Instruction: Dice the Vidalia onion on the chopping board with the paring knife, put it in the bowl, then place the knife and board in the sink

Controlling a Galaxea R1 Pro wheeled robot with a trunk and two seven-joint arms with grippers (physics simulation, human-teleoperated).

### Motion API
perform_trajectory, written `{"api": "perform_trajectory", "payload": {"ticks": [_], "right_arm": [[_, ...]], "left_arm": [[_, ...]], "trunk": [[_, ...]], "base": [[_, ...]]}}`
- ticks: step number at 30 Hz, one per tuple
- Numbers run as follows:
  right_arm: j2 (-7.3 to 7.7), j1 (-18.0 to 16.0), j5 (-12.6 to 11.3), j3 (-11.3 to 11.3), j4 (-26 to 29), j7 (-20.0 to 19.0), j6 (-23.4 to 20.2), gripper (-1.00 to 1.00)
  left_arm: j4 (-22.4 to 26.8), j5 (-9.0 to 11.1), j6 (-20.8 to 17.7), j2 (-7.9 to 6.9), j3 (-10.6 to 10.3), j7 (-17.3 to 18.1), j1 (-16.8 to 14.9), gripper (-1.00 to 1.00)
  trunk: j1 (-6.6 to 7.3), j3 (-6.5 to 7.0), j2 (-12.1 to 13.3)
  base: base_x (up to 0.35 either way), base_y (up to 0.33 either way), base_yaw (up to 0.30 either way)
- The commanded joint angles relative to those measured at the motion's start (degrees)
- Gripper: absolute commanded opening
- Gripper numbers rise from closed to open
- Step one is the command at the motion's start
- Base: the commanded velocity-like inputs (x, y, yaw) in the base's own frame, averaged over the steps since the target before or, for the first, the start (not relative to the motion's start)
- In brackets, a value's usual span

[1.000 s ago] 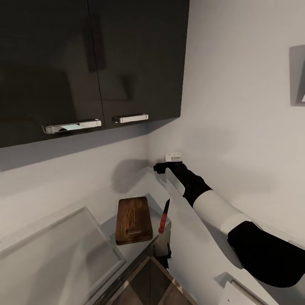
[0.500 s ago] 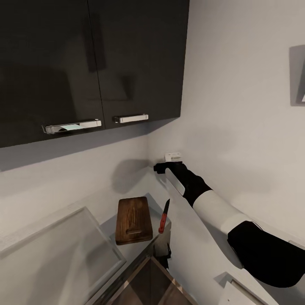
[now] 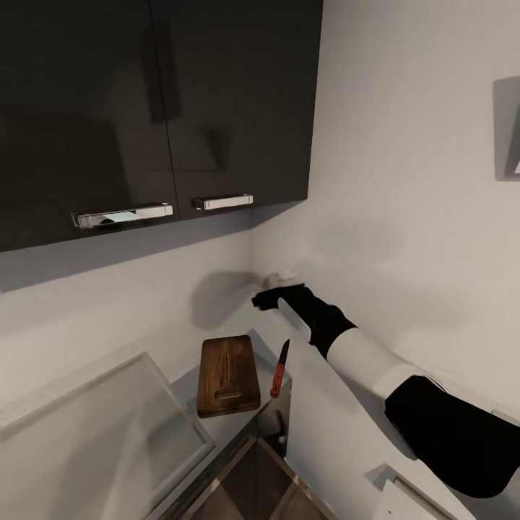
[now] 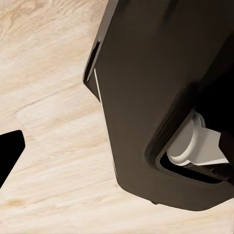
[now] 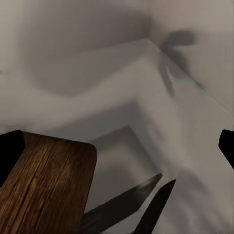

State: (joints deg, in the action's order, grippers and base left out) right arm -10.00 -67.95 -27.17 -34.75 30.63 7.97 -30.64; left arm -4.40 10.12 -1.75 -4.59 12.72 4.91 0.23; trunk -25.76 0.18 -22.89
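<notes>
We see the chopping board [image 3: 229, 375] lying flat on the grey countertop [image 3: 325, 426] close to the corner where two pale walls meet, its long axis running away from us toward the back wall and its slot-shaped handle hole at the near end. Just beside it, apart from its edge, lies the paring knife [image 3: 279, 370], its dark red handle nearer us and its dark blade pointing toward the corner, roughly parallel to the board. In front of both, the steel sink [image 3: 253, 487] opens at the lower edge of the head view, and a flat pale slab [image 3: 94, 433] stretches off beside the board. Dark wall cabinets [image 3: 155, 108] with chrome handles hang over the corner. Our right gripper [image 3: 263, 300] reaches out above the countertop beyond the knife, near the side wall; in the right wrist view its dark fingertips [image 5: 9, 151] sit at opposite edges, spread wide with nothing between them, above the board's corner [image 5: 44, 185] and the blade [image 5: 156, 202]. In the left wrist view a dark fingertip [image 4: 9, 151] shows over a pale wood floor [image 4: 48, 97]; we cannot tell how that gripper's fingers stand.
</notes>
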Motion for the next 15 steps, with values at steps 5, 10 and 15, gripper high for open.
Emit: {"api": "perform_trajectory", "payload": {"ticks": [5,10,15], "right_arm": [[0.0,0.4,-0.6,-0.6,0.0,-4.9,-0.2,1.0],[0.0,0.5,-0.6,-0.7,0.0,-8.1,-0.2,1.0],[0.0,0.7,-0.6,-0.7,-0.1,-10.7,-0.1,1.0]], "left_arm": [[0.0,0.6,-0.2,0.08,0.1,0.3,0.0,1.0],[0.0,0.6,-0.1,0.11,0.1,0.3,0.0,1.0],[0.1,0.6,1.4,0.13,0.1,0.3,0.0,1.0]], "trunk": [[-0.02,0.0,0.0],[-0.02,0.0,0.0],[-0.02,0.0,0.0]], "base": [[0.0,0.0,0.0],[0.0,0.0,0.0],[0.0,0.0,0.0]]}}
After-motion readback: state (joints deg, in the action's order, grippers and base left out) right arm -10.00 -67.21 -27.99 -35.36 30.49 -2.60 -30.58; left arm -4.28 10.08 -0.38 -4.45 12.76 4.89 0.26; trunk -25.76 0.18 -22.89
